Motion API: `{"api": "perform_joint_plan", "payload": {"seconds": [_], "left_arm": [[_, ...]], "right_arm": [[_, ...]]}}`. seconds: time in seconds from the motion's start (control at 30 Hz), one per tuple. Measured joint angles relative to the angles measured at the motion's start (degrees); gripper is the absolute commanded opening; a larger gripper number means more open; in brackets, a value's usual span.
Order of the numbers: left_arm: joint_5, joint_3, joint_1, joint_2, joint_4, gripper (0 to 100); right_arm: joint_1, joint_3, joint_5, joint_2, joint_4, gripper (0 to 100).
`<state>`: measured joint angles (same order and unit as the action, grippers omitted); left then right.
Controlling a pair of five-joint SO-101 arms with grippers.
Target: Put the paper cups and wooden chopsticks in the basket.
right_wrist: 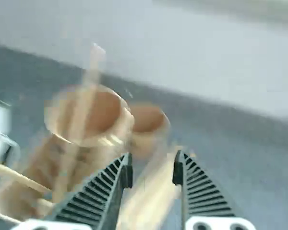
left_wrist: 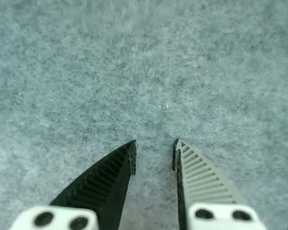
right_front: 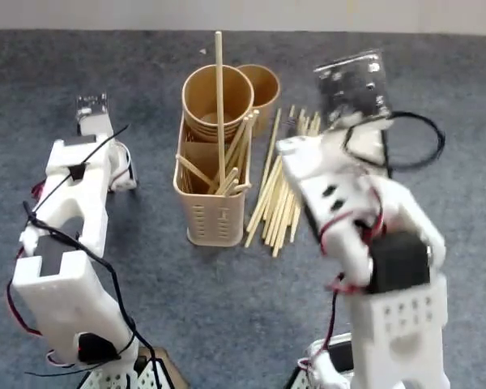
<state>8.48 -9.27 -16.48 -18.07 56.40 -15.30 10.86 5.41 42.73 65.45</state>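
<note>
Roughly mid-bench stands the tan slotted basket (right_front: 208, 212), on the grey, carpet-like bench (right_front: 194, 308). A stack of paper cups (right_front: 217, 99) sits in its far end, and several wooden chopsticks (right_front: 231, 166) lean inside the basket against the stack. One long chopstick (right_front: 219, 69) rises upright in front of the stack. A single cup (right_front: 263, 87) stands touching the stack on its right, apparently just outside the basket's far corner. A pile of loose chopsticks (right_front: 279, 198) lies on the bench just beside the basket's right wall.

The left arm (right_front: 73, 203) stretches along the left side, well apart from the basket. The left pincer (left_wrist: 153, 154) is open, its fingers parted over bare grey surface with nothing between them.

The right arm (right_front: 364, 235) leans in from the right, its front end above the loose chopsticks. The right pincer (right_wrist: 152, 167) has its fingers spread, and pale sticks show blurred through the gap. I cannot tell whether they touch the fingers. Beyond the pincer, the right wrist view shows the cup stack and the single cup. A black cable (right_front: 425, 150) loops from the arm to the right.
</note>
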Motion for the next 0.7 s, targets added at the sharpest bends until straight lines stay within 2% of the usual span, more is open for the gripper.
{"api": "perform_joint_plan", "payload": {"seconds": [0.13, 0.27, 0.37, 0.47, 0.7], "left_arm": [[-6.07, 18.55, -0.79, 5.10, 16.26, 17], [-10.20, 42.02, 2.55, 6.95, 32.97, 17], [-11.08, 56.53, 7.65, 8.00, 41.85, 22], [-11.25, 62.33, 11.69, 8.88, 43.87, 28], [-11.43, 68.13, 22.95, 8.79, 43.78, 28]], "right_arm": [[8.00, 11.25, 0.00, -0.26, -2.55, 14.9], [9.23, 23.91, -0.44, -0.53, -11.87, 14.9], [9.49, 32.18, -3.43, -0.53, -16.26, 14.9], [9.49, 39.30, -4.31, -0.53, -20.04, 14.9], [9.49, 55.47, -4.57, -0.53, -33.58, 14.9]]}}
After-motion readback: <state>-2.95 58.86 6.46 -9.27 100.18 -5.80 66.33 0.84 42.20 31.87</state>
